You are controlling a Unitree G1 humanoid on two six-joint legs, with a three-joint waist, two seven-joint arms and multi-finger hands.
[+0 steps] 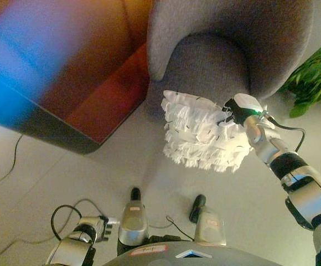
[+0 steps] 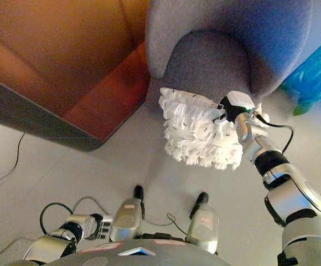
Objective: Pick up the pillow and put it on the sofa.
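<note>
A white shaggy pillow (image 1: 202, 133) hangs above the floor in front of the grey armchair (image 1: 216, 61), partly hiding the front of its seat. My right hand (image 1: 230, 113) reaches in from the right and is shut on the pillow's upper right edge, its fingers partly buried in the fringe. The pillow's top edge is close to the chair's seat front; I cannot tell whether they touch. My left hand (image 2: 98, 225) hangs idle at the lower left, low beside my body, with relaxed fingers and nothing in it.
A large red-brown piece of furniture with a dark base (image 1: 94, 105) fills the upper left, right beside the armchair. A green plant (image 1: 315, 77) stands at the right edge. Pale floor (image 1: 122, 166) spreads between the furniture and me.
</note>
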